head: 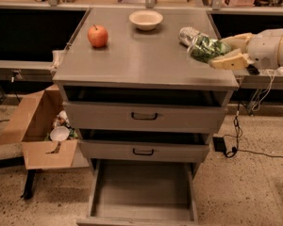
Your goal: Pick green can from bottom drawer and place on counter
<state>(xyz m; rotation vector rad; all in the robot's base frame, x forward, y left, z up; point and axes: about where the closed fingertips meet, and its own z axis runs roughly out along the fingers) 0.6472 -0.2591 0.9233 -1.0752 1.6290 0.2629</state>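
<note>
The green can [204,48] is held in my gripper [217,52], which reaches in from the right at the right edge of the counter [141,60]. The cream fingers [228,60] are shut around the can and hold it tilted; I cannot tell whether it touches the counter top. The bottom drawer [141,187] is pulled open at the foot of the cabinet, and its grey floor is bare.
A silver-white can [186,34] lies on the counter just behind the green can. A red apple [97,36] and a cream bowl [146,19] stand farther left. The two upper drawers are slightly open. A cardboard box [37,131] sits on the floor at left.
</note>
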